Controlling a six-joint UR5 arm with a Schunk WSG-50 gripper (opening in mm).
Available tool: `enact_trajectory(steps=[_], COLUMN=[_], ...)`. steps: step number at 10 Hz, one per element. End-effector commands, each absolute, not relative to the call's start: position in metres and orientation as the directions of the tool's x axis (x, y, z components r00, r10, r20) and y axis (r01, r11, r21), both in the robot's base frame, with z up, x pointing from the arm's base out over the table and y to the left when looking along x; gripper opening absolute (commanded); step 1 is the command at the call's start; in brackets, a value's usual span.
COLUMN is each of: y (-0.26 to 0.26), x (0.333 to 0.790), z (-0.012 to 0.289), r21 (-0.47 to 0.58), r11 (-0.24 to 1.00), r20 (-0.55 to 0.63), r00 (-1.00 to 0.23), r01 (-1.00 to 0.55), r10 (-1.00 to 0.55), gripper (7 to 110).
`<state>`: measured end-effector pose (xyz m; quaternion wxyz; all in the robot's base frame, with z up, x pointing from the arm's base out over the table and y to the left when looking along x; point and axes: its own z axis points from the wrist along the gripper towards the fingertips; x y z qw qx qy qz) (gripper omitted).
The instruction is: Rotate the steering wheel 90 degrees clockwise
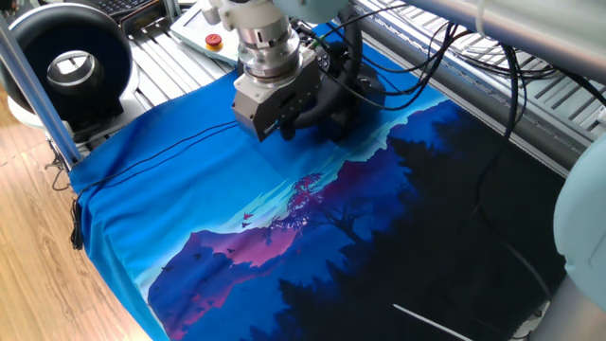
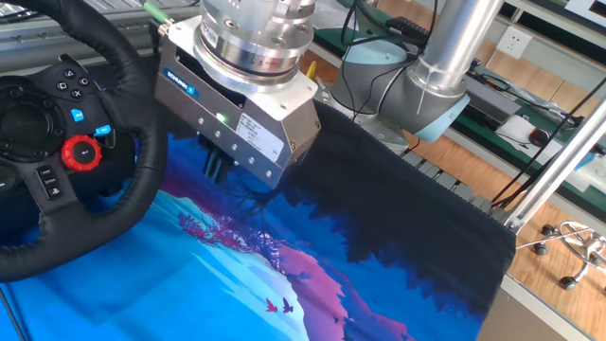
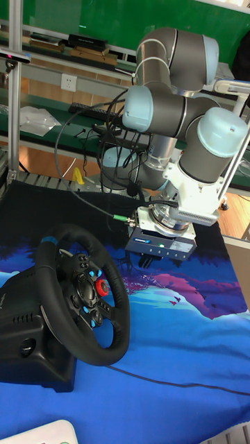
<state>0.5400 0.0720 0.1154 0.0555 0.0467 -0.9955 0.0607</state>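
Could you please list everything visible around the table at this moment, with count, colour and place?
steering wheel: one, black with red knob and blue rim stripe, standing on the cloth beside the gripper.
cloth: one, blue, purple and black landscape print, covering the table.
ring-shaped device: one, black with grey-white centre, off the cloth at the table's corner.
red button: one, on a pale panel behind the arm.
arm: one, grey with pale blue joints.
gripper: one, dark fingers under a silver body, just above the cloth, near the wheel rim, not touching it.

Black steering wheel on its base – thick rim, blue stripe at upper left, red knob on the hub
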Motion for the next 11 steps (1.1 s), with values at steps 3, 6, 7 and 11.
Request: enact_trajectory(steps=[3,6,7,11], y=[0.083,0.072,0.068,0.09], x=[0.598,0.628,0.623,0.603], z=[0.107,0.085,0.089,0.093], r21=[-0.04,-0.045,-0.061,0.02], r11=[0.992,0.99,0.99,0.999], r20=[0.106,0.086,0.094,0.159], r00=[-0.988,-0.988,-0.988,-0.986], r01=[-0.119,-0.131,-0.125,-0.049], r10=[-0.114,-0.127,-0.119,-0.052], gripper=[7,7,7,7])
